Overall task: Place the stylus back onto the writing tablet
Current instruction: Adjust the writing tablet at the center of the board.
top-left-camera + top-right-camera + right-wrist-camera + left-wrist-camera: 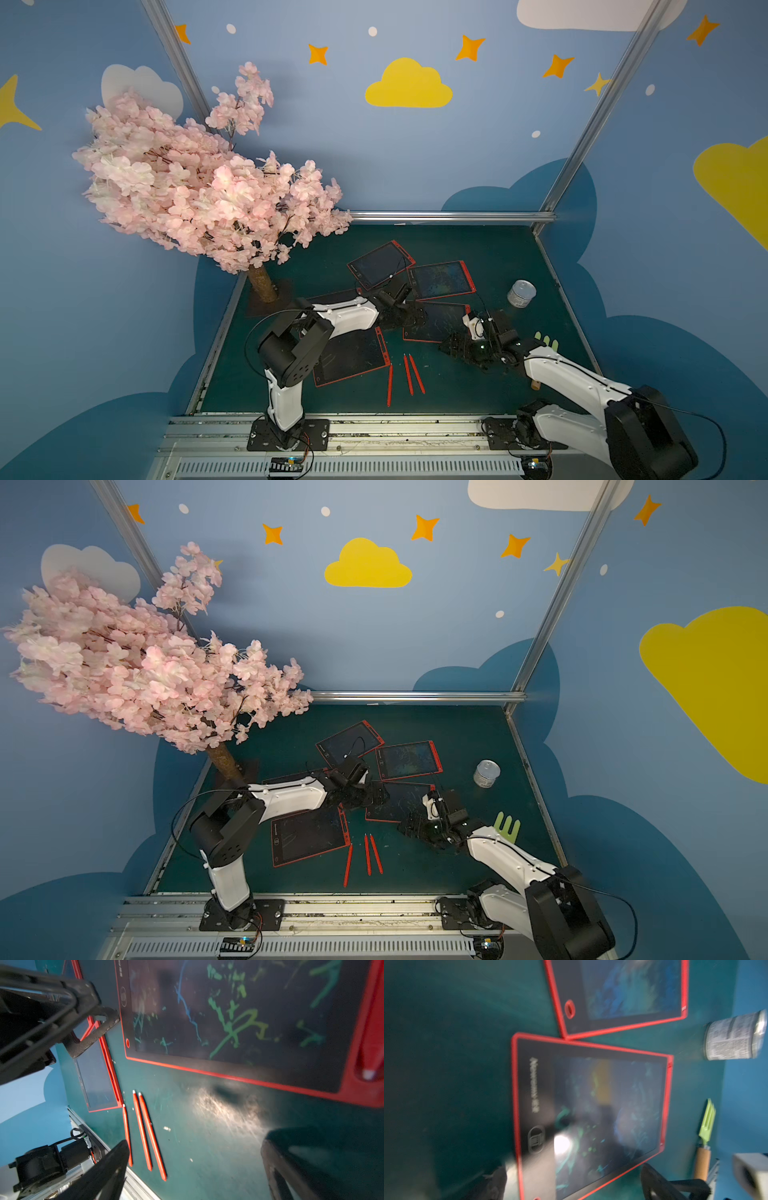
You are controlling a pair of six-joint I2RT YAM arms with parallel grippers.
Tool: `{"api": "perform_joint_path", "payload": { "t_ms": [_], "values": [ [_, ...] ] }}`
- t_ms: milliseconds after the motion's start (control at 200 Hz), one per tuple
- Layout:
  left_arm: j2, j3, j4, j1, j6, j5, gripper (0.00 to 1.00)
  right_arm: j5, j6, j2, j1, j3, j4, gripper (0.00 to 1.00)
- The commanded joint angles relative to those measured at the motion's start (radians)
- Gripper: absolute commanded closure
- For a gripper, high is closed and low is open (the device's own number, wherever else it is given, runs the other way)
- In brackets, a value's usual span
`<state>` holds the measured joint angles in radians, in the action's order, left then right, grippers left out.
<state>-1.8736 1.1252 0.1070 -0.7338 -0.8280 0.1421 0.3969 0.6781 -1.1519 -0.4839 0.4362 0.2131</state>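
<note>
Both my grippers hang spread wide, holding nothing: right gripper [196, 1140] above bare mat [457, 395] beside scribbled tablet [228, 1012], left gripper [571, 1172] over that tablet. Three red styluses [408, 374] lie side by side near front edge, off every tablet. Best bet: pinch outermost one mid-shaft, fingers across it, since neighbours crowd close. Front tablet [351, 357] part-hidden by left arm; slot state unclear. Left wrist view blurred.

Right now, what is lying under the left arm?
Two red-framed writing tablets lie partly under the left arm: the near tablet and a far tablet. The arm covers most of the far one; whether a stylus lies there cannot be seen.
</note>
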Motion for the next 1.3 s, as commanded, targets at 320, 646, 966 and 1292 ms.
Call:
{"api": "perform_joint_path", "payload": {
  "t_ms": [320, 646, 966, 1292],
  "values": [
    [-0.109, 0.091, -0.057, -0.036, -0.088, 0.084, 0.01, -0.218, 0.065, -0.120, 0.029, 0.111, 0.095, 0.02],
    [-0.103, 0.153, 0.019, -0.043, 0.001, 0.099, 0.01, -0.183, -0.081, -0.131, 0.094, 0.179, 0.153, 0.02],
    [-0.024, 0.313, 0.300, 0.100, 0.294, -0.048, 0.01, -0.073, -0.242, 0.032, 0.087, 0.193, 0.212, 0.02],
    [-0.191, 0.534, 0.352, 0.233, 0.442, -0.158, 0.01, -0.051, -0.264, 0.116, 0.073, 0.226, 0.268, 0.04]
  ]
}}
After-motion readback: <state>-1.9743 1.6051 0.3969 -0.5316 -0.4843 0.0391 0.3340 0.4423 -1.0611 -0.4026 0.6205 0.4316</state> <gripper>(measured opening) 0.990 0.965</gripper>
